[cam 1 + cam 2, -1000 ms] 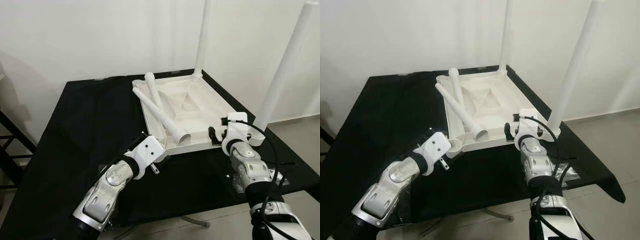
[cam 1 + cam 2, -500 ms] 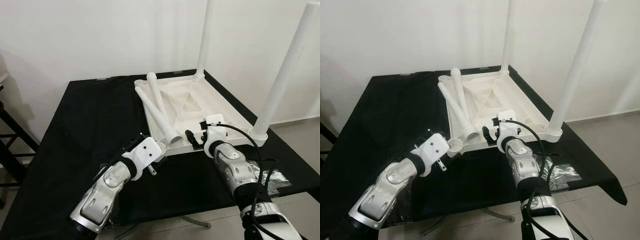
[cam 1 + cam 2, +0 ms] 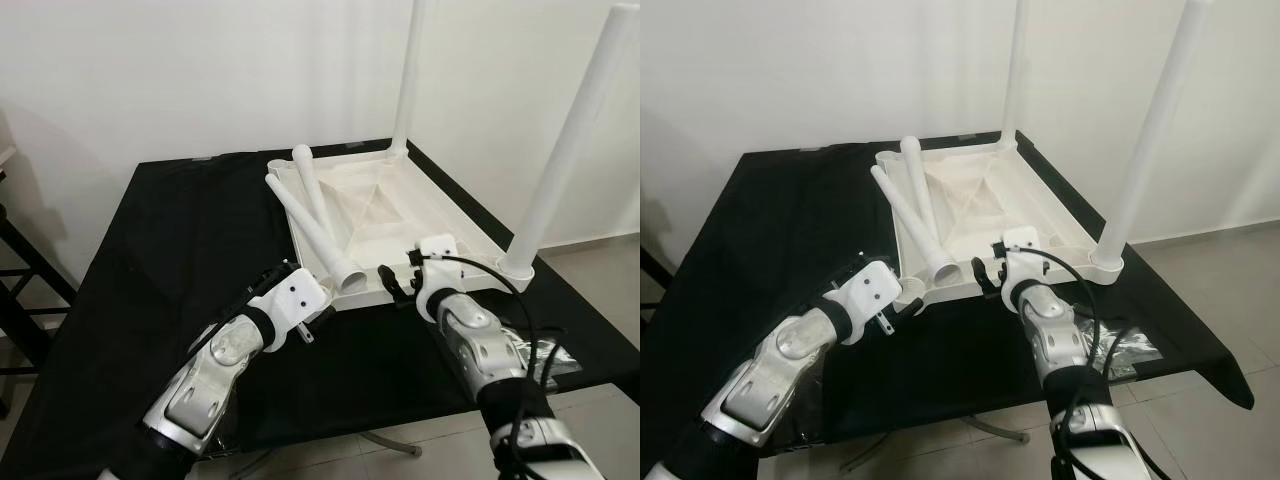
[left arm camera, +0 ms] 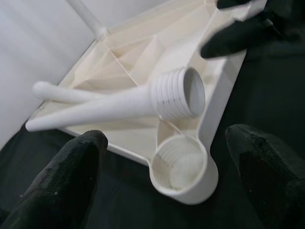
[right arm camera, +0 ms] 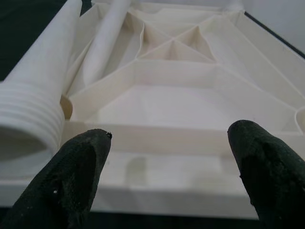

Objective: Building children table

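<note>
The white table top (image 3: 432, 206) lies upside down on the black-covered table. Two white legs stand screwed in upright, one at its far right corner (image 3: 408, 70) and one at its near right corner (image 3: 568, 145). Two loose legs (image 3: 316, 232) lie crossed over its left side, and one has its threaded end (image 4: 179, 93) just above the empty near-left socket (image 4: 183, 170). My left gripper (image 4: 167, 145) is open, facing that socket from close by. My right gripper (image 5: 167, 138) is open at the middle of the near rim, with its fingers (image 3: 394, 285) to the right of the loose leg's end.
The black cloth (image 3: 180, 240) covers the work table and hangs over its edges. A white wall stands close behind. A crumpled plastic bag (image 3: 548, 348) lies on the table to the right, and a dark frame (image 3: 18, 290) stands at the left.
My right gripper has moved left along the near rim, from beside the near right leg to the rim's middle. The left gripper has stayed at the near-left corner.
</note>
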Controlling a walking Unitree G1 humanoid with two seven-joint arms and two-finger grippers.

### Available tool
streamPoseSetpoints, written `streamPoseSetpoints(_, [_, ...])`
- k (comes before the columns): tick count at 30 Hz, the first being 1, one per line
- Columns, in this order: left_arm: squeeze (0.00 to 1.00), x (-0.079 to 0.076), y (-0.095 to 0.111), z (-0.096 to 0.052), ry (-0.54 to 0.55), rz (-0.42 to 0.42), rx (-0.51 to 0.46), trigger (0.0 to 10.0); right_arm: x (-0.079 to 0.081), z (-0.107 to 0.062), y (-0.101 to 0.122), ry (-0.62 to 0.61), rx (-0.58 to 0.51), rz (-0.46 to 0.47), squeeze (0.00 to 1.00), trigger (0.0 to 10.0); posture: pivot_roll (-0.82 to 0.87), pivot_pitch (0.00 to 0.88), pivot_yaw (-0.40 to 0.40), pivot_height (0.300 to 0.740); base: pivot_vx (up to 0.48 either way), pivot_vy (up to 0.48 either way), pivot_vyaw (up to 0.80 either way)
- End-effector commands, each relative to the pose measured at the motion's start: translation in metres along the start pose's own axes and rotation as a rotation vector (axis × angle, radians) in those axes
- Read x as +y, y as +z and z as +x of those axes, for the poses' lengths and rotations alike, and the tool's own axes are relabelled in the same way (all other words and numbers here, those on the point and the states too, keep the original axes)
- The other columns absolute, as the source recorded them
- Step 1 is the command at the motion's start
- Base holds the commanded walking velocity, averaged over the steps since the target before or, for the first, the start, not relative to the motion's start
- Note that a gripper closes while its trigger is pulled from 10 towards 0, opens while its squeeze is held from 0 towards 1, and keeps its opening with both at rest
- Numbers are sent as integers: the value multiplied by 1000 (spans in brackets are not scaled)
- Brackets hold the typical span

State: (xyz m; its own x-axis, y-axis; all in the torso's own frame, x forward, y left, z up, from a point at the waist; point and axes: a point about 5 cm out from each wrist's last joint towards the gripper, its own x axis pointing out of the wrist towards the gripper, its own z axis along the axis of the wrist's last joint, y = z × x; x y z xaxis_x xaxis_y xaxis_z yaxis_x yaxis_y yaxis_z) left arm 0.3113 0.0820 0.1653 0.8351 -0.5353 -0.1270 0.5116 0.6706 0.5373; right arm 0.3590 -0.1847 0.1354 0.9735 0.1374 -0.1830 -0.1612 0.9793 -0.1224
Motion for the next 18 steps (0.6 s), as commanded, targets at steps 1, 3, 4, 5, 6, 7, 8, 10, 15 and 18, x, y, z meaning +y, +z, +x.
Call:
streamPoseSetpoints(1, [0, 0, 1, 3, -2, -4, -8, 10000, 1, -4, -2, 4, 5, 18, 0, 10000, -61, 0, 24, 740, 0, 0, 0])
streamPoseSetpoints(3, [0, -4, 5, 6, -20, -16, -23, 10000, 0, -10, -8, -7, 14, 26, 0, 10000, -69, 0, 26, 740, 0, 0, 0])
streamPoseSetpoints(4, [0, -5, 7, 7, -31, -19, -28, 10000, -1, -13, -10, -11, 18, 29, 0, 10000, -69, 0, 26, 740, 0, 0, 0])
streamPoseSetpoints(5, [0, -9, 9, 9, -51, -28, -36, 10000, -4, -17, -14, -29, 24, 39, 0, 10000, -75, 0, 29, 740, 0, 0, 0])
streamPoseSetpoints(6, [0, -9, 9, 9, -51, -28, -36, 10000, -4, -17, -14, -29, 24, 39, 0, 10000, -75, 0, 29, 740, 0, 0, 0])
streamPoseSetpoints(7, [0, -12, 10, 9, -64, -35, -42, 10000, -5, -19, -16, -41, 27, 45, 0, 10000, -75, 0, 29, 740, 0, 0, 0])
streamPoseSetpoints(8, [0, -16, 12, 11, -83, -54, -51, 10000, -10, -24, -18, -71, 30, 54, 0, 10000, -83, 0, 35, 740, 0, 0, 0])
streamPoseSetpoints(10, [0, -24, 15, 15, -118, -89, -63, 10000, -20, -31, -20, -122, 33, 69, 0, 10000, -87, 0, 38, 740, 0, 0, 0])
streamPoseSetpoints(15, [0, -34, 19, 27, -150, -68, -64, 10000, -30, -38, -21, -166, 41, 73, 0, 10000, -94, 0, 43, 740, 0, 0, 0])
streamPoseSetpoints(18, [0, -36, 21, 36, -148, -25, -63, 10000, -30, -41, -21, -172, 41, 73, 0, 10000, -101, 0, 46, 740, 0, 0, 0])
